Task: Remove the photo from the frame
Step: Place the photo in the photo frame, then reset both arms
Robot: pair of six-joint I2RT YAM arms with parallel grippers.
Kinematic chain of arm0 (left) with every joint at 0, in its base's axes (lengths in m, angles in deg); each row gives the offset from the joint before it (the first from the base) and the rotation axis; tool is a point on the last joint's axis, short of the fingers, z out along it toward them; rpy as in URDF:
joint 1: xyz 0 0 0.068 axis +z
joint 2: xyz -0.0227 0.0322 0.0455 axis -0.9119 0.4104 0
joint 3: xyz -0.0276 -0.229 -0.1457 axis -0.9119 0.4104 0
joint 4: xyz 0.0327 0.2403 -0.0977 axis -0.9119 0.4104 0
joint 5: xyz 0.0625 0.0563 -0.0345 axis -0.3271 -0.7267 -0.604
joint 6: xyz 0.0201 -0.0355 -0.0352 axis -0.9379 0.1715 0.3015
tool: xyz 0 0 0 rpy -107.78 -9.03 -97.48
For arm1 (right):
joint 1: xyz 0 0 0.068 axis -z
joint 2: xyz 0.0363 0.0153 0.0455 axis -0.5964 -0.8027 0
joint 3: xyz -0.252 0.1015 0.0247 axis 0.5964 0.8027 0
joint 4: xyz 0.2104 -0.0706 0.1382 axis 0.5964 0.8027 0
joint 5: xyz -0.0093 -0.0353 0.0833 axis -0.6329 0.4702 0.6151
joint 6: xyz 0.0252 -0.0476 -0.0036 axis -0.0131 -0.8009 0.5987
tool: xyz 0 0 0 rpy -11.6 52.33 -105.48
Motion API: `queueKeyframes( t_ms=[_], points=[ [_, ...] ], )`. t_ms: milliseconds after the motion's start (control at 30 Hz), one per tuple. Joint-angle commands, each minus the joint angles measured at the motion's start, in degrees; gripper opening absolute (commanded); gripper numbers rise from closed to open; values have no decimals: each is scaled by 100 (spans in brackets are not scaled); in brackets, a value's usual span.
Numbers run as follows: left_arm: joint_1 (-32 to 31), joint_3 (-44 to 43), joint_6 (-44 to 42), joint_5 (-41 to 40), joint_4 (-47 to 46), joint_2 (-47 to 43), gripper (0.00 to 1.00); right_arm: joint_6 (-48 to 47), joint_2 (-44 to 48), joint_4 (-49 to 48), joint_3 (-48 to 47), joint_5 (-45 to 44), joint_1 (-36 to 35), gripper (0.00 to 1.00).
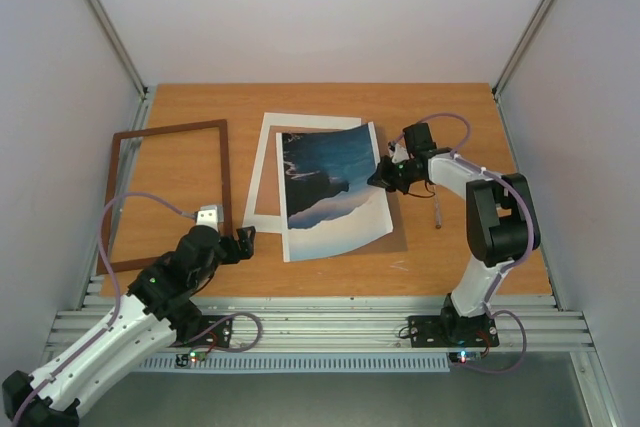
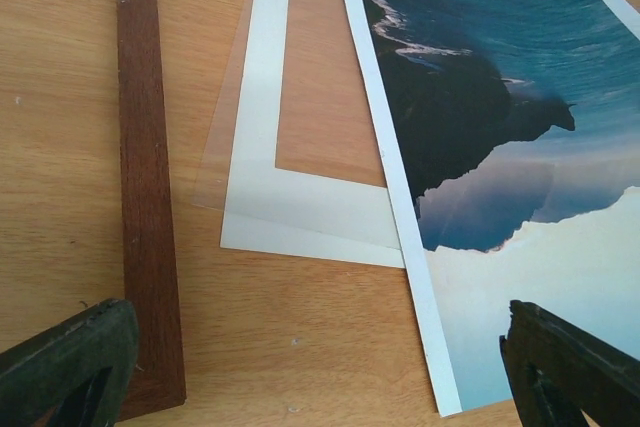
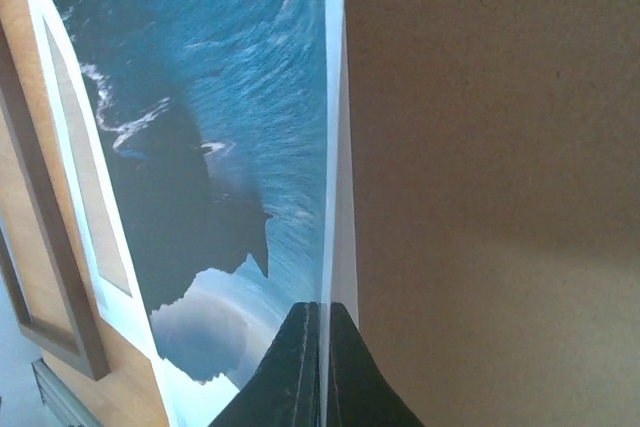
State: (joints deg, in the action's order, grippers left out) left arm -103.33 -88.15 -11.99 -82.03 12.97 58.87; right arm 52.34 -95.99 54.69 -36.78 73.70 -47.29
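The photo [image 1: 330, 192], a blue-and-white mountain print, lies mid-table with its right edge curled up off the brown hardboard back [image 1: 398, 229]. My right gripper [image 1: 383, 175] is shut on that raised edge. In the right wrist view its fingers [image 3: 300, 367] pinch the photo's [image 3: 230, 127] white border, with the hardboard [image 3: 480, 147] beside it. The empty dark wooden frame [image 1: 226, 177] lies apart at the left. My left gripper [image 1: 245, 240] hovers open between the frame [image 2: 145, 177] and the photo's [image 2: 500, 97] near-left corner, holding nothing.
A cream mat board [image 1: 264, 172] with a cut-out lies partly under the photo's left side, with a clear sheet's edge [image 2: 215, 162] across it. A thin grey stick [image 1: 437, 213] lies right of the hardboard. Grey walls close in the table on three sides.
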Motion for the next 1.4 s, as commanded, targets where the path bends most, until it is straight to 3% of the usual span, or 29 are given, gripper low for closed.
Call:
queueKeyframes(
  t_ms=[0,300,467,567,800,967,1100,1233,1367],
  points=[
    [38,95,-85,79,-328,35,99,-746,-281,243,-364,173,121,3],
    [38,111,-82,68,-373,77,99,-815,-412,196,-313,200,377,6],
    [34,96,-93,102,-395,111,99,-873,-497,271,-359,107,432,20],
    [38,86,-98,133,-375,95,99,-963,-435,334,-374,29,469,35],
    [38,-186,57,29,-36,38,100,-1069,-23,736,-365,-725,470,57],
    [38,-549,535,-148,142,192,99,-1117,740,1098,-120,-1655,466,73],
    [38,-1050,652,-341,482,403,99,-1103,1630,1399,81,-2094,470,78],
    [39,-1759,505,-431,1160,292,100,-1007,2804,1708,355,-2371,470,98],
    [41,-2328,369,-665,1909,-240,99,-939,4014,2194,439,-2279,470,98]
  ],
)
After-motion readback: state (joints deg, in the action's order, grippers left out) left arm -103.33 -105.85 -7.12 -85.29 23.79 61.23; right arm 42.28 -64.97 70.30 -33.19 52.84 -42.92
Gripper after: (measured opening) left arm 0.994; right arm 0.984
